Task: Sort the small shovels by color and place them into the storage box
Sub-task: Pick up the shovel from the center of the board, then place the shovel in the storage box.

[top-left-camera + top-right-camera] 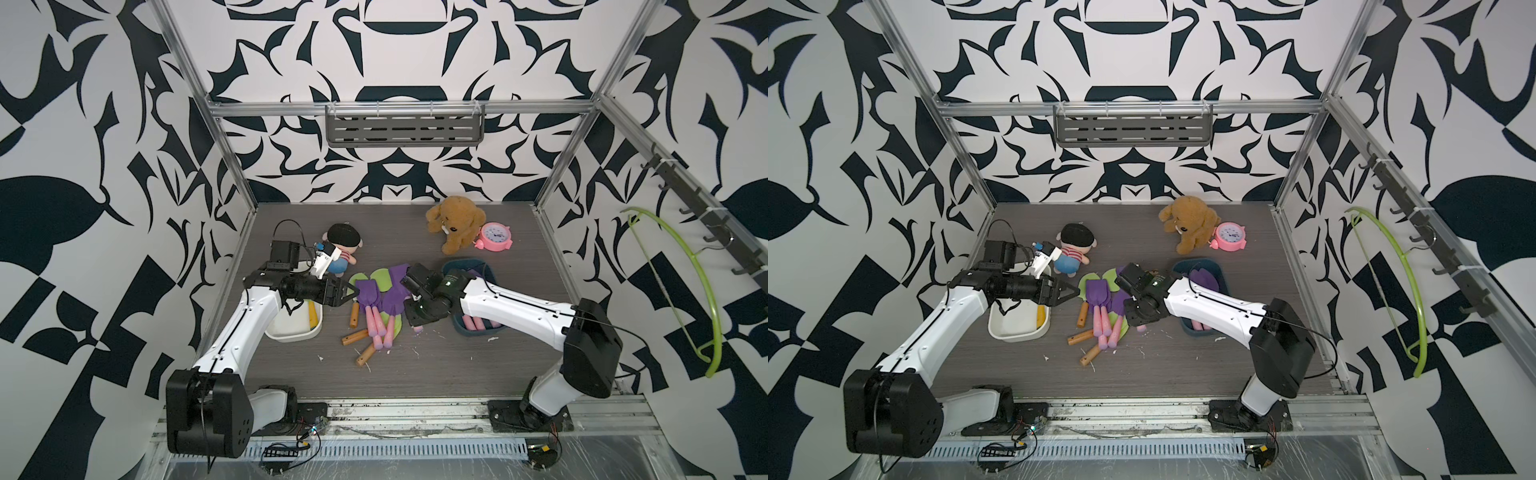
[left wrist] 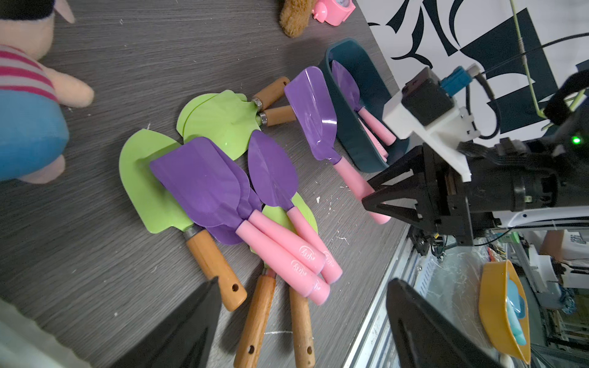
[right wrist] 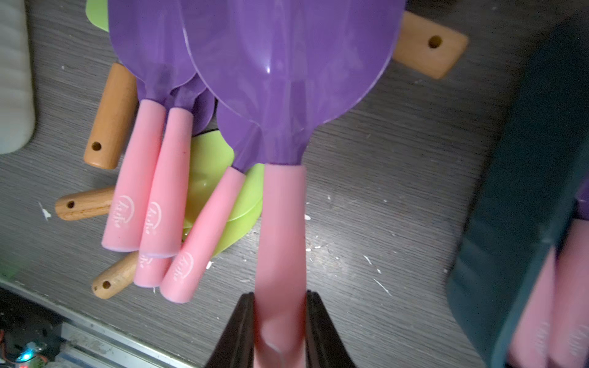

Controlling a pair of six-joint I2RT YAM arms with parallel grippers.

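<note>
My right gripper [image 3: 280, 306] is shut on the pink handle of a purple shovel [image 3: 287, 63], held just above the pile; the same held shovel [image 2: 314, 111] shows beside the dark blue storage box [image 1: 465, 262]. Purple shovels with pink handles [image 2: 366, 105] lie in that box. The pile [image 1: 370, 299] in mid-table mixes purple shovels [image 2: 204, 181] and green shovels [image 2: 223, 118] with wooden handles. My left gripper [image 1: 353, 293] hangs open at the pile's left edge, above the white storage box [image 1: 299, 334], which holds a yellow handle [image 1: 312, 318].
A striped plush doll [image 1: 340, 245] lies behind the left arm. A brown plush dog [image 1: 455, 220] and a pink alarm clock [image 1: 494, 237] stand at the back right. A green hanger [image 1: 702, 282] hangs on the right wall. White crumbs dot the table's front.
</note>
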